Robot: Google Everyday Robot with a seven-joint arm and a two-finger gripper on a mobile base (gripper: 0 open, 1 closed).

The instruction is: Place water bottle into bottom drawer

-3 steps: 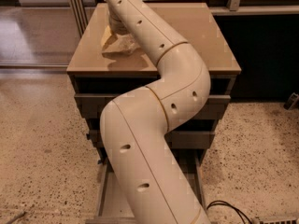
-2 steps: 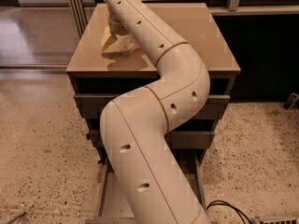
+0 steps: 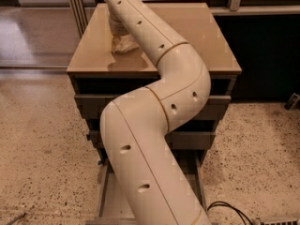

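Cabinet (image 3: 201,36): used as the landmark for everything below, a tan top with three drawers stacked under it.

Arm (image 3: 159,125): big cream thing. It's bent up from in front of the cabinet and reached across the top toward the back-left corner, so a lot of the view is blocked.

Gripper (image 3: 119,33): parked over the front-left part of the cabinet top, right at the bottle. It's mostly hidden behind the arm, so whether it's spread or clamped can't be told.

Water bottle (image 3: 125,44): a pale see-through lump can be made out on the cabinet top, front-left, directly under the gripper. It's judged to be resting on the surface, though a grip on it can't be ruled out.

Bottom drawer (image 3: 104,191): pulled out at the foot of the cabinet. Only its thin side walls and part of the floor can be seen, as the rest of it is covered by the arm.

Upper two drawers (image 3: 220,104): only slightly pulled out, well short of the bottom one.

Cable (image 3: 229,210): spotted on the speckled floor, front-right of the cabinet.

Done so far: the drawer is opened and the gripper is brought to the bottle.

Left to do: the bottle has to be lifted off the top, carried down the front of the cabinet and released inside the drawer. It's judged to be at an early stage, with most of the job not yet done.
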